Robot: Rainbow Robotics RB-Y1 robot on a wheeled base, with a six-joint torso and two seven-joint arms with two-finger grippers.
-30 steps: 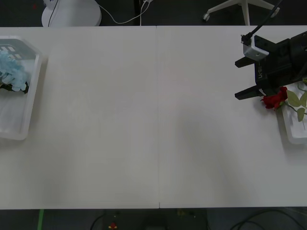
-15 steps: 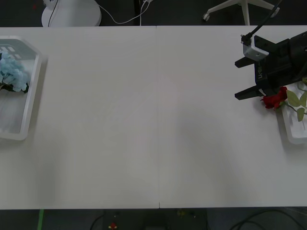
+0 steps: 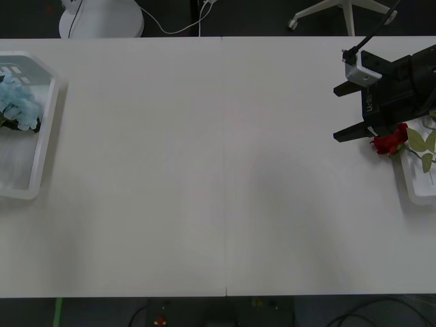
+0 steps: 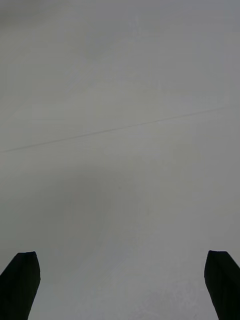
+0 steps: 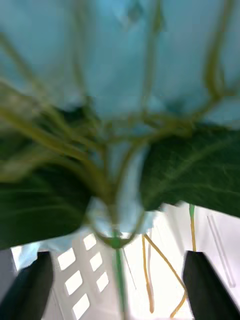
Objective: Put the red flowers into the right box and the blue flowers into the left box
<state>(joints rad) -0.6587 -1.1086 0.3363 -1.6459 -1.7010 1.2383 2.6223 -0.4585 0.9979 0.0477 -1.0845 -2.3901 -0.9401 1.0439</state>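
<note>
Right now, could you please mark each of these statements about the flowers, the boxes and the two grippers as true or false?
1. The right gripper is open. True.
2. A red rose lies mid-table. False: its bloom overhangs the right box rim.
3. Blue flowers lie in the left box. True.
4. The right gripper grips a stem. False: nothing is between its fingers.
5. The left gripper is shut. False: its fingers stand apart beside blue flower stems.
</note>
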